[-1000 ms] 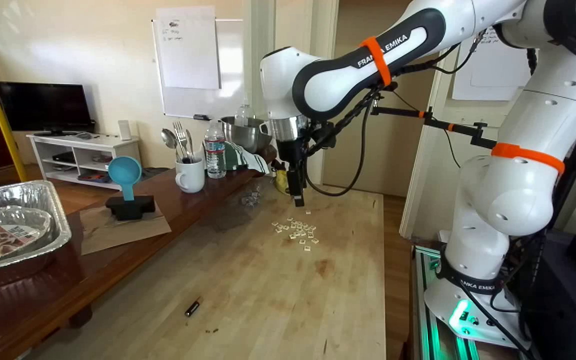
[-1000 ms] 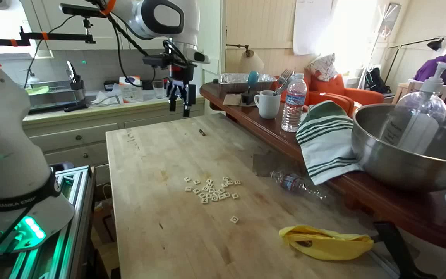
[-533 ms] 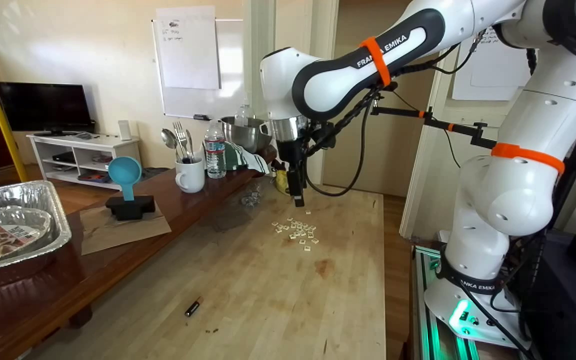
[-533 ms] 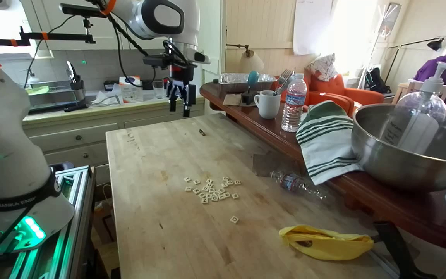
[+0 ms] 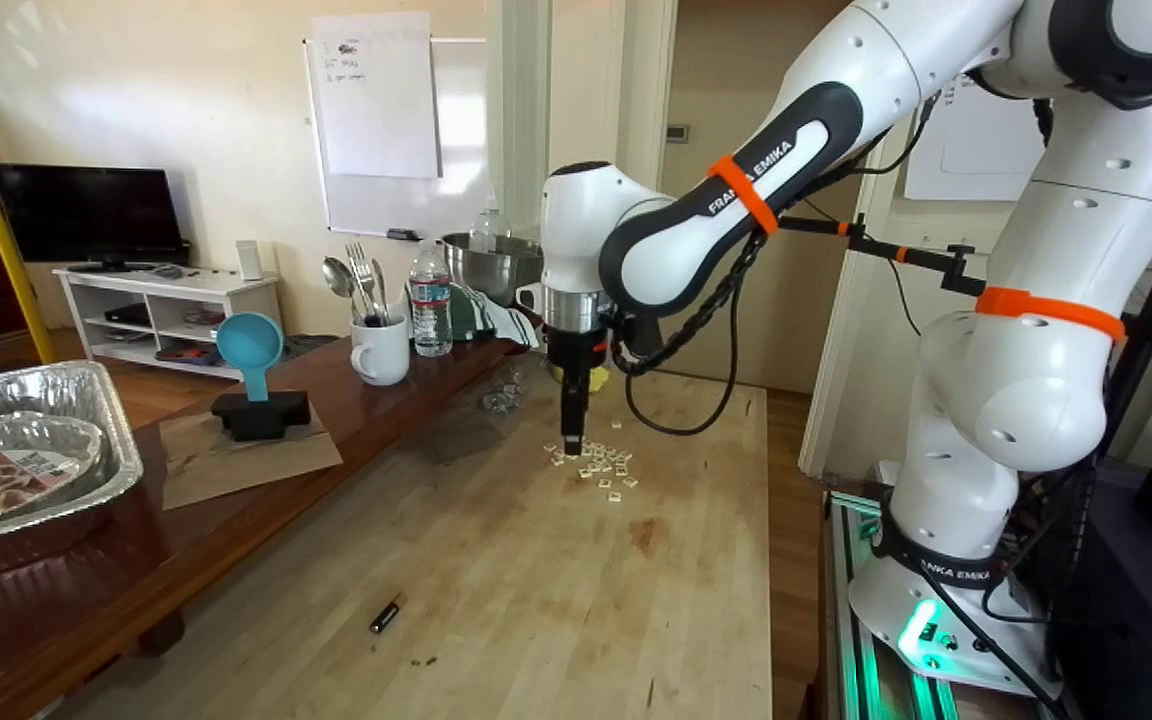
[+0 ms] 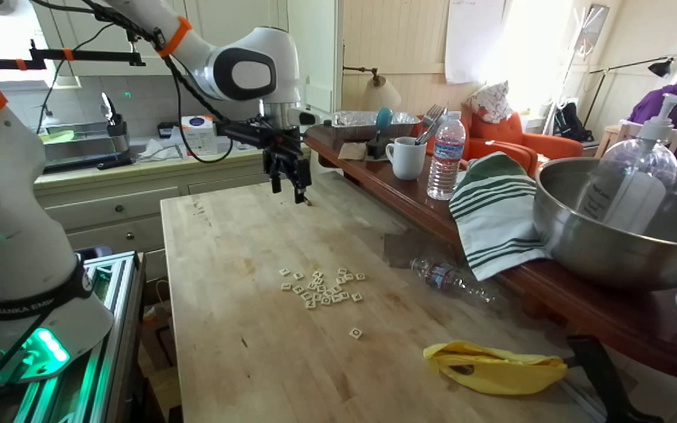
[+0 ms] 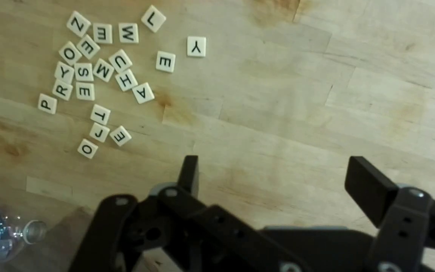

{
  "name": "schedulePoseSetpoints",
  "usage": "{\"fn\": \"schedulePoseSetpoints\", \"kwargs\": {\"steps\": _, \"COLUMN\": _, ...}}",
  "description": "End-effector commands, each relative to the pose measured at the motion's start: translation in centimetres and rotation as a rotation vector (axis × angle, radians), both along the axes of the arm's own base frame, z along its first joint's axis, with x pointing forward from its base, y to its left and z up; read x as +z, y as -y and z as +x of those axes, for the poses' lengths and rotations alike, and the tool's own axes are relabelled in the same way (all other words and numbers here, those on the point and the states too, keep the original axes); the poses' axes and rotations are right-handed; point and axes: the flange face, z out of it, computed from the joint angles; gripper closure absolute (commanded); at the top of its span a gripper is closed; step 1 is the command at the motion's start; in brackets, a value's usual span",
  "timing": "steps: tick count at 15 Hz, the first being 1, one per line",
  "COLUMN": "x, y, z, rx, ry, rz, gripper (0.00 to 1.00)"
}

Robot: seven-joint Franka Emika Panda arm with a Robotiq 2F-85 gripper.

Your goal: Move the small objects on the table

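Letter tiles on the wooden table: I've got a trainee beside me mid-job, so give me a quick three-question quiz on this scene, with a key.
1. What, if anything, is the gripper holding?
2. In the wrist view, which letter is on the rightmost of the letter tiles? A) P B) Y C) W
3. True or false: the battery lies apart from the letter tiles.

Key:
1. Nothing; it is open.
2. B
3. True

Saw the gripper (image 6: 288, 194) drop closer to the pale wooden table (image 5: 556, 590) and shift farther in from the table's robot-side edge. Forearm (image 5: 776, 165) dipped toward the table as well; its black cable loop (image 5: 681, 434) hung nearer the table than a moment before.
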Motion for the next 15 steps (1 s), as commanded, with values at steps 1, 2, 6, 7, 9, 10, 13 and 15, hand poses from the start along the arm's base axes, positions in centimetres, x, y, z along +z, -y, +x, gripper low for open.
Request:
{"fn": "schedulePoseSetpoints", "kwargs": {"steps": 1, "x": -3.4, "y": 0.5, "z": -1.0, "rx": 0.082, "ry": 0.083, "rz": 0.043, "gripper": 0.00}}
{"fn": "schedulePoseSetpoints", "kwargs": {"steps": 2, "x": -4.3, "y": 0.7, "z": -1.2, "rx": 0.095, "ry": 0.092, "rz": 0.059, "gripper": 0.00}}
{"fn": "schedulePoseSetpoints", "kwargs": {"steps": 6, "x": -6.9, "y": 2.6, "z": -2.6, "rx": 0.078, "ry": 0.065, "rz": 0.120, "gripper": 0.00}}
{"fn": "schedulePoseSetpoints", "kwargs": {"steps": 7, "x": -7.4, "y": 3.3, "z": -3.1, "rx": 0.055, "ry": 0.034, "rz": 0.128, "gripper": 0.00}}
{"fn": "schedulePoseSetpoints", "kwargs": {"steps": 9, "x": -8.5, "y": 4.4, "z": -3.7, "rx": 0.001, "ry": -0.011, "rz": 0.144, "gripper": 0.00}}
{"fn": "schedulePoseSetpoints", "kwargs": {"steps": 10, "x": -7.4, "y": 3.7, "z": -3.1, "rx": 0.034, "ry": 0.026, "rz": 0.120, "gripper": 0.00}}
{"fn": "schedulePoseSetpoints", "kwargs": {"steps": 13, "x": -8.1, "y": 4.4, "z": -3.5, "rx": 0.006, "ry": 0.008, "rz": 0.127, "gripper": 0.00}}
{"fn": "schedulePoseSetpoints", "kwargs": {"steps": 15, "x": -7.6, "y": 4.4, "z": -3.6, "rx": 0.006, "ry": 0.023, "rz": 0.095, "gripper": 0.00}}
